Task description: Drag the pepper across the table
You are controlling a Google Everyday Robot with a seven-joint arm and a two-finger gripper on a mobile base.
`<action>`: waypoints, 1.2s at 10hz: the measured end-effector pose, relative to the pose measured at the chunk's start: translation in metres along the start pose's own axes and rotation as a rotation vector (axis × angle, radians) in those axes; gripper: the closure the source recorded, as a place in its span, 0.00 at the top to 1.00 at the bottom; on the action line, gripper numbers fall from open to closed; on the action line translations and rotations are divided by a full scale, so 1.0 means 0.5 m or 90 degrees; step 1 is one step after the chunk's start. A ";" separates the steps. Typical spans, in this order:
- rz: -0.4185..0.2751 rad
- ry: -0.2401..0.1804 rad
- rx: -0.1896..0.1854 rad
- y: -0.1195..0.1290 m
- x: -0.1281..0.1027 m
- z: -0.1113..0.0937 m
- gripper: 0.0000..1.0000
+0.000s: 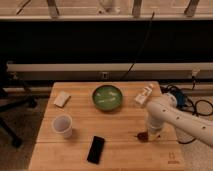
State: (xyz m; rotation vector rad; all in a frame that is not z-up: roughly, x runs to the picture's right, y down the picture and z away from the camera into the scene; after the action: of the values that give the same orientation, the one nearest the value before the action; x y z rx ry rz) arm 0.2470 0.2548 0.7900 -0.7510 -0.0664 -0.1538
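We see the white arm (pixel 175 117) reaching in from the table's right edge and bent downward. Its gripper (pixel 150 133) meets the light wooden table (pixel 120 150) at about four o'clock from the tabletop's middle. The pepper (pixel 142 135), a small dark red shape, lies on the wood right at the gripper's tip, on its nine o'clock side. We cannot tell whether the gripper holds it or how wide it stands.

From the pepper, the black phone (pixel 96 149) lies flat at about eight o'clock, well apart. The white cup (pixel 63 125) stands upright at nine o'clock, farther off near the left edge. The green bowl (pixel 107 97) sits at eleven o'clock, toward the far side. A small white bottle-like object (pixel 144 95) lies at twelve o'clock near the far right corner. A pale flat block (pixel 62 99) rests at ten o'clock near the far left. A small dark logo mark (pixel 172 161) shows at five o'clock, by the near right corner.
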 end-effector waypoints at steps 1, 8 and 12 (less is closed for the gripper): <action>-0.007 0.002 0.000 -0.003 -0.001 -0.001 0.00; -0.046 0.013 -0.003 -0.021 -0.009 -0.006 0.00; -0.066 0.020 -0.004 -0.031 -0.012 -0.010 0.00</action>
State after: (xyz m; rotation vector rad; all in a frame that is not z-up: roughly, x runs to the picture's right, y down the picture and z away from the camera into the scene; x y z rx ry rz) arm 0.2387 0.2410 0.7964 -0.7509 -0.0751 -0.2654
